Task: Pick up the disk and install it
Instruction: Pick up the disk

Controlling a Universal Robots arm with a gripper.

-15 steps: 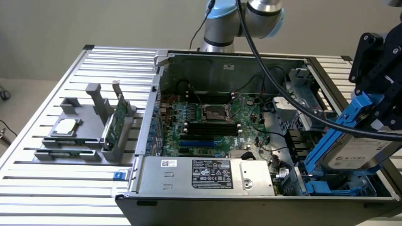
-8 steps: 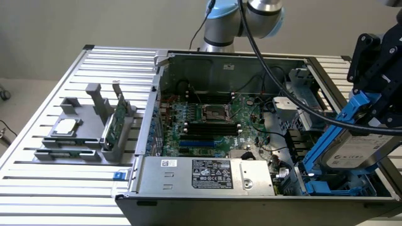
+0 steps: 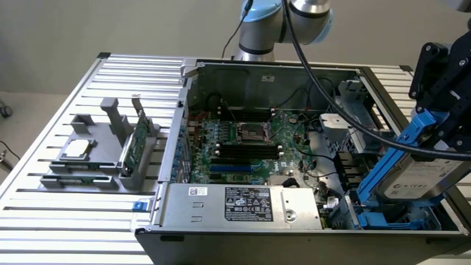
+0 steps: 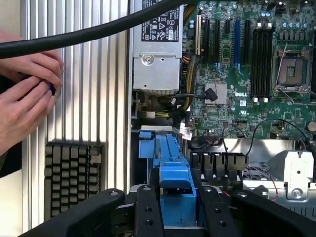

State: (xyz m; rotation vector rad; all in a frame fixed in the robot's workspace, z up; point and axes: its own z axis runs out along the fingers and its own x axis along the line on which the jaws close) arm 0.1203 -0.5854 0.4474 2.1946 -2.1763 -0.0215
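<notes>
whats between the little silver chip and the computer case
The green circuit card, upright in its grey holder, between chip and case, in the exterior view.

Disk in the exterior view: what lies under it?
A blue bay in a corner of the case, below the tilted disk held by the pincer. The bay's floor is covered.

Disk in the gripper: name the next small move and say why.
Probably ease the disk down toward the blue drive bay while lining it up: the gripper holds it tilted above that bay, its lower end near the bay and not yet seated.
</notes>
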